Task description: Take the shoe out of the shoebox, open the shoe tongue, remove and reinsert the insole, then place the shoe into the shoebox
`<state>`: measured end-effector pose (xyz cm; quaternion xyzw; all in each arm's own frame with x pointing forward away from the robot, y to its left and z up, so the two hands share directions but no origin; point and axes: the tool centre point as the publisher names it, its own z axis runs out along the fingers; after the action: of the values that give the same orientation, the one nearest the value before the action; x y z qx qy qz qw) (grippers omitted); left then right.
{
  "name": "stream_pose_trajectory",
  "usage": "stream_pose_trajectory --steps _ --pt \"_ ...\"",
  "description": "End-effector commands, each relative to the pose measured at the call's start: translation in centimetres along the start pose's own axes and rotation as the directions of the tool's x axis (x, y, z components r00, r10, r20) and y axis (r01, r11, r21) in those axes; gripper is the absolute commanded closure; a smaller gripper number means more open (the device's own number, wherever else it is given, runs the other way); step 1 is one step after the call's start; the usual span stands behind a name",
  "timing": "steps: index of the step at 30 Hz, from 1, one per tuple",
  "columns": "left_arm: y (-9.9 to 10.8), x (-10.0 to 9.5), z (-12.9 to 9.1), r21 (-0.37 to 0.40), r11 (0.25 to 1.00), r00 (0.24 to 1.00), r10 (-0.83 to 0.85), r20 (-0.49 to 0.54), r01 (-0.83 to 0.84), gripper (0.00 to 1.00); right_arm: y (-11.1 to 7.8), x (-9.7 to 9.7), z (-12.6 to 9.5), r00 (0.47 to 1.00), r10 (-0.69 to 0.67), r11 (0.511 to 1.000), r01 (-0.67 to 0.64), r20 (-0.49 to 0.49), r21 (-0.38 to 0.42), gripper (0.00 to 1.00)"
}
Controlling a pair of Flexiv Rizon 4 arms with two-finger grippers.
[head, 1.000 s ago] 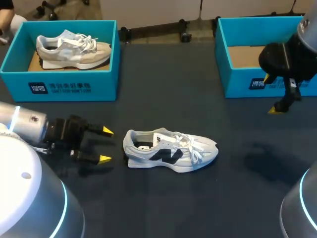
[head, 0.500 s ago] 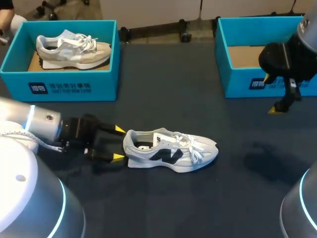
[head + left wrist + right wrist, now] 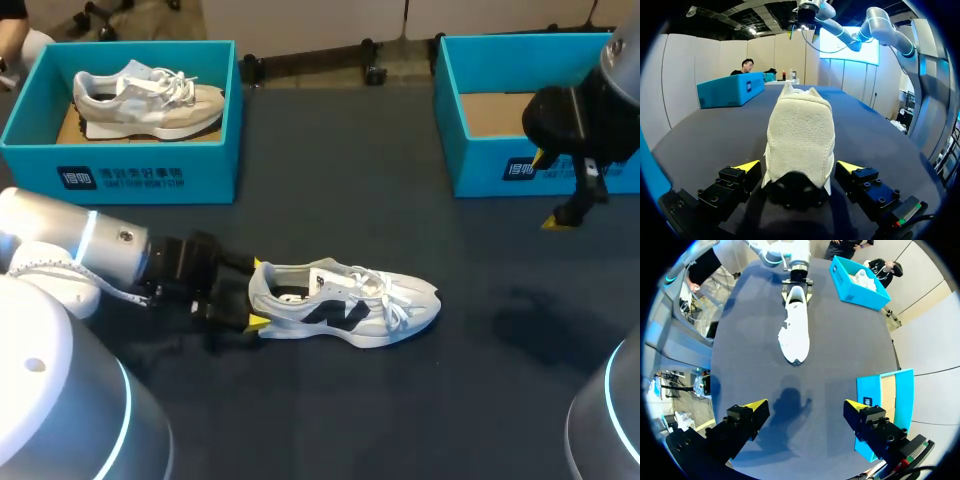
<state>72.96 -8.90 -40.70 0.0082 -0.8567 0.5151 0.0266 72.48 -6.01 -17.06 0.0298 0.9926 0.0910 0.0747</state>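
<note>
- Left gripper: jaws stand wide, one on either side of the heel of the shoe. Gaps are seen on both sides, so nothing is held yet.
- The shoe is seen upright on its sole at mid tabletop, toe pointed away from the left arm, outside both boxes.
- Step as judged: the heel is to be clamped as an anchor before the tongue is opened. The jaws are best closed evenly w/ the heel centred, so the shoe is not twisted or shoved fwd. The grip is best kept low on the firm heel back, not on the soft collar.
- Right gripper: jaws wide & empty, held high over the tabletop near the right shoebox. It is best brought to the laces only once the heel is secured.
- A 2nd shoe is seen in the left shoebox; it is to be left alone.
</note>
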Motion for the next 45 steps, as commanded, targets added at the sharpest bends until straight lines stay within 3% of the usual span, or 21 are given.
stream_pose_trajectory --steps 1,20,21,22,24,25,26,27,29,45 --pt "0.1 -0.1 0.9 -0.005 1.000 1.000 -0.004 -0.003 0.004 0.00 0.1 -0.1 0.1 1.000 0.001 1.000 -0.001 -0.002 0.004 0.00" --pt "0.7 -0.2 3.2 -0.007 0.999 0.999 -0.035 0.004 0.035 0.00 0.1 -0.1 0.1 1.000 0.001 1.000 -0.001 -0.002 0.004 0.00" --pt "0.7 -0.2 3.3 -0.008 0.999 0.999 -0.037 0.004 0.037 0.06 0.1 -0.1 0.1 1.000 0.001 1.000 -0.001 -0.002 0.004 0.00" --pt "0.8 -0.2 3.3 -0.011 0.999 0.999 -0.038 0.003 0.038 0.29 0.1 -0.1 0.1 1.000 0.001 1.000 -0.001 -0.002 0.004 0.00" --pt "0.9 -0.2 3.3 -0.015 0.999 0.999 -0.043 0.003 0.043 0.54 0.1 -0.1 0.1 1.000 0.001 1.000 -0.001 -0.002 0.004 0.00" --pt "0.9 -0.2 3.3 -0.015 0.999 0.999 -0.043 0.003 0.043 0.54 0.1 -0.1 0.1 1.000 0.001 1.000 -0.001 -0.002 0.004 0.00" --pt "1.0 -0.2 3.3 -0.019 0.999 0.999 -0.046 0.000 0.046 0.70 0.1 -0.1 0.1 1.000 0.001 1.000 -0.001 -0.002 0.004 0.00" --pt "1.0 -0.1 3.3 -0.020 0.999 0.999 -0.047 -0.001 0.047 0.76 0.1 -0.1 0.1 1.000 0.001 1.000 -0.001 -0.002 0.004 0.00" --pt "1.1 -0.1 3.2 -0.022 0.999 0.999 -0.048 -0.001 0.048 1.00 0.1 -0.1 0.1 1.000 0.001 1.000 -0.001 -0.002 0.004 0.00" --pt "1.0 -1.2 1.5 -0.013 0.999 0.998 -0.044 0.046 0.044 1.00 0.1 -0.1 0.1 1.000 0.001 1.000 -0.001 -0.002 0.004 0.00"
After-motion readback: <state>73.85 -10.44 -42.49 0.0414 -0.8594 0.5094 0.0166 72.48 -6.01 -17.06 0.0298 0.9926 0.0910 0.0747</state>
